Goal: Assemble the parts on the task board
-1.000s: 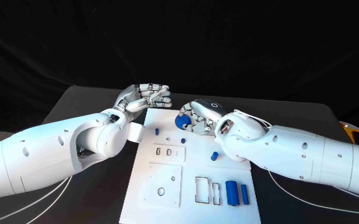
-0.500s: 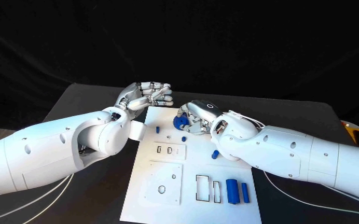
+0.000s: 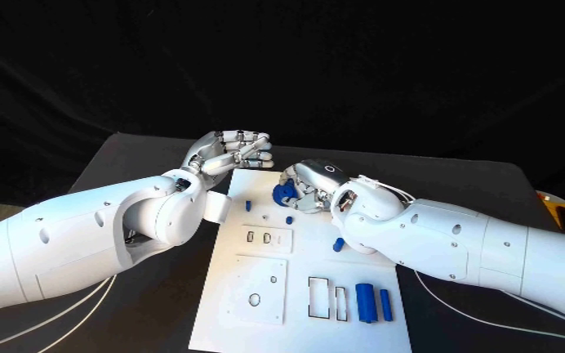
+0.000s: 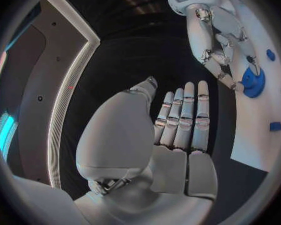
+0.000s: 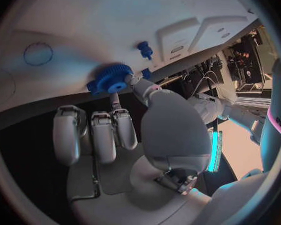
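The right hand (image 3: 309, 187) pinches a blue gear (image 5: 110, 79) by its toothed rim; it looks light, rigid plastic. The left hand (image 3: 229, 153) hovers, fingers nearly straight, holding nothing.

No legible text, label, brand, number or sign found on the task board (image 3: 253, 288), its parts, either arm or the surface (image 3: 141, 157). Board markings are outlines and holes only, carrying no characters.
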`<action>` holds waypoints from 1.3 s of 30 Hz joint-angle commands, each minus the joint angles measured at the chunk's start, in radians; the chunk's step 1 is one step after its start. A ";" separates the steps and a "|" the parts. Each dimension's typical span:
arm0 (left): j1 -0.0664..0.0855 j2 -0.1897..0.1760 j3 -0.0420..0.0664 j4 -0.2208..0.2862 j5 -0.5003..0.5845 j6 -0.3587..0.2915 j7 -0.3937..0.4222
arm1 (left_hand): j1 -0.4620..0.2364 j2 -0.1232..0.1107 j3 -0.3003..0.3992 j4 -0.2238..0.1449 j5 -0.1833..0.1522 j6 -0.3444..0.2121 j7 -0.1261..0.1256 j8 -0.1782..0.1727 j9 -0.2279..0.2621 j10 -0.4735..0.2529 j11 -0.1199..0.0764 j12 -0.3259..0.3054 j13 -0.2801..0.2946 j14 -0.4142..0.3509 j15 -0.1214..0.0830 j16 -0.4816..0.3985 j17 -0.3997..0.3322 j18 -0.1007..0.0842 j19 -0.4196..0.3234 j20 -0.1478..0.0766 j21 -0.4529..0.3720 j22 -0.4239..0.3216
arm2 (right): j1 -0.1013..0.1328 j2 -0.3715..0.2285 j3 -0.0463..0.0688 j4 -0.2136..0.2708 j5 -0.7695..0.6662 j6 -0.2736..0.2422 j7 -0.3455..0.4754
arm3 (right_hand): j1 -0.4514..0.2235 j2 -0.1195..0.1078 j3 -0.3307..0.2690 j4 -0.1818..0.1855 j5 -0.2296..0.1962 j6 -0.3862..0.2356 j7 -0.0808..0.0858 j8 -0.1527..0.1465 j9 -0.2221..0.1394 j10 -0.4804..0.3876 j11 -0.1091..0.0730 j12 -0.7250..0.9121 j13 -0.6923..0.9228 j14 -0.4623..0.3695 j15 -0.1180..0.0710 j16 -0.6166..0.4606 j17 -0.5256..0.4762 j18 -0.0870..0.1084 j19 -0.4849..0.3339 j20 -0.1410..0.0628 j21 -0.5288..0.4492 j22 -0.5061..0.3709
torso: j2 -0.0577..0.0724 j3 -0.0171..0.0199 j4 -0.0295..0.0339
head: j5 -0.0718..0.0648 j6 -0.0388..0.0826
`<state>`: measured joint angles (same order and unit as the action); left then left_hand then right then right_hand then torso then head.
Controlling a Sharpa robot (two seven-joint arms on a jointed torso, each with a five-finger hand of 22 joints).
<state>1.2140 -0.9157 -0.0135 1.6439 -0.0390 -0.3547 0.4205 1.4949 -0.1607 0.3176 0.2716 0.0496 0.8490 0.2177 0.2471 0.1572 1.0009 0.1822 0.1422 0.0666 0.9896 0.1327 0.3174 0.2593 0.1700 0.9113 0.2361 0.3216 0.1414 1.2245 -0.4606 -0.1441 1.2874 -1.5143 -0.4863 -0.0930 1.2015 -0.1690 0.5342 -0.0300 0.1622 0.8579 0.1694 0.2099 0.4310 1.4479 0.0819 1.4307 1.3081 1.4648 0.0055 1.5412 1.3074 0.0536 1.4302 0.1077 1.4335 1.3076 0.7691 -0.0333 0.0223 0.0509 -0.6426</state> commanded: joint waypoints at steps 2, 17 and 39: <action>0.002 0.001 0.001 0.003 0.002 0.017 0.004 | -0.002 0.000 0.001 -0.005 0.002 -0.005 0.027 -0.005 -0.002 0.002 0.003 -0.006 0.001 -0.004 0.002 -0.003 0.001 0.012 -0.003 0.004 -0.004 -0.001 | 0.000 0.001 0.001 -0.008 0.007 0.016 -0.021 | -0.017 -0.020 -0.013 0.012 0.006 -0.036 0.010 -0.028 -0.015 -0.013 0.010 -0.012 0.096 0.083 0.012 0.004 0.150 -0.002 -0.001 0.013 -0.008 0.070 | 0.000 0.0007 -0.0006 | 0.000 0.001; 0.001 0.000 0.001 0.003 0.002 0.017 0.004 | -0.002 0.000 0.001 -0.005 0.002 -0.006 0.028 -0.005 -0.002 0.001 0.004 -0.007 0.001 -0.006 0.003 -0.005 0.002 0.012 -0.002 0.004 -0.004 -0.001 | 0.000 -0.008 0.000 -0.003 0.066 0.059 -0.022 | -0.146 0.008 -0.069 0.143 0.139 0.005 -0.001 -0.027 -0.002 0.000 0.004 0.004 0.110 0.087 0.009 0.011 0.174 -0.007 0.017 0.014 0.007 0.096 | 0.000 0.0013 -0.0005 | -0.002 0.001; 0.001 -0.005 0.001 -0.021 0.002 0.027 0.004 | -0.002 0.000 0.001 -0.006 0.002 -0.008 0.028 -0.006 -0.002 0.000 0.004 -0.009 0.000 -0.008 0.003 -0.007 0.003 0.013 -0.001 0.004 -0.004 -0.002 | 0.043 -0.283 0.004 0.202 0.500 -0.017 0.249 | -0.039 -0.006 -0.041 0.065 0.045 -0.003 0.007 -0.046 0.000 -0.029 0.009 -0.024 0.080 0.080 0.013 0.002 0.142 0.005 -0.015 0.016 -0.032 0.059 | -0.015 0.0117 -0.0229 | -0.009 0.003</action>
<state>1.2139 -0.9224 -0.0138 1.6244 -0.0389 -0.3517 0.4174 1.4949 -0.1607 0.3176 0.2716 0.0496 0.8490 0.2177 0.2472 0.1564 1.0009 0.1822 0.1386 0.0666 0.9860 0.1362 0.3127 0.2610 0.1700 0.9113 0.2361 0.3216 0.1406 1.2660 -0.7269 -0.1395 1.4748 -1.1711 -0.5413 0.0670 1.1563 -0.1751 0.4936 0.0391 0.2115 0.8502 0.1748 0.1688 0.4296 1.4261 0.0897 1.4106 1.3077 1.4682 0.0161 1.5453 1.3073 0.0536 1.4187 0.1248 1.4027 1.3081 0.7597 -0.0254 0.0079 0.0445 -0.6370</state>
